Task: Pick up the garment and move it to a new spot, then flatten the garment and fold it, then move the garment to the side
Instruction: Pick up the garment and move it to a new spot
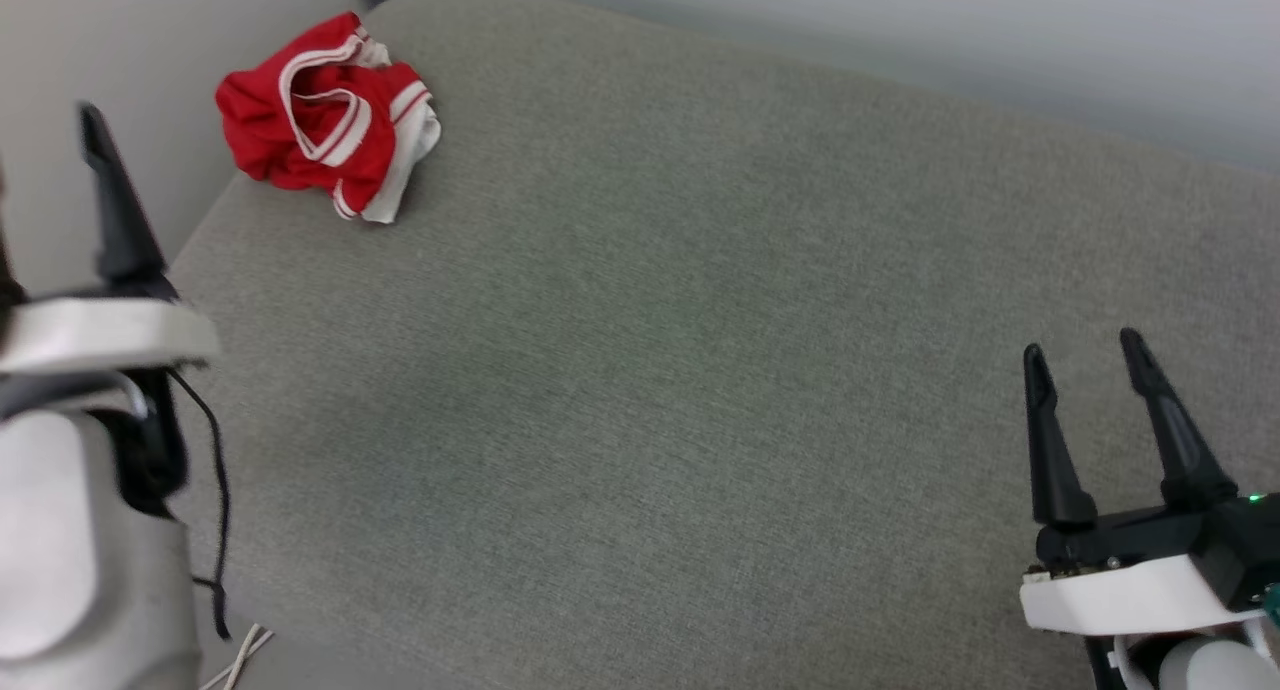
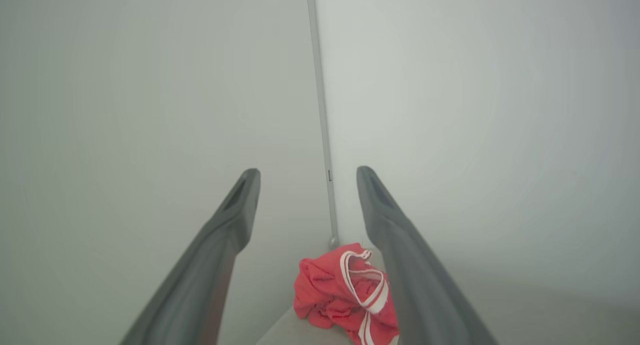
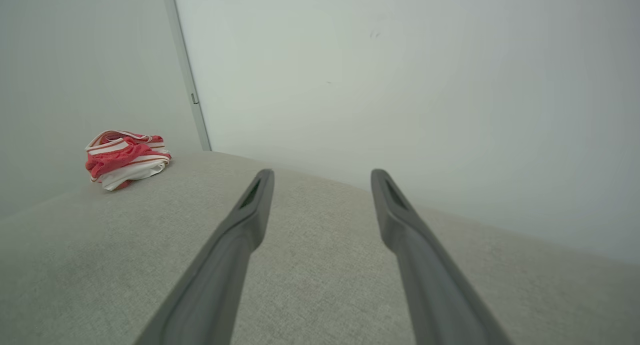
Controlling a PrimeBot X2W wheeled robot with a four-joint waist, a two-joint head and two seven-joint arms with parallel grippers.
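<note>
Grey cushion (image 1: 700,370), garment (image 1: 325,115) far from jaws

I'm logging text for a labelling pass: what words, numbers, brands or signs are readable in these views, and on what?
None can be read.
The garment lies crumpled on the grey cushion, showing only red cloth and red-and-white striped trim, with no print facing any camera.
A tiny mark on the wall's corner strip is too small to read.
</note>
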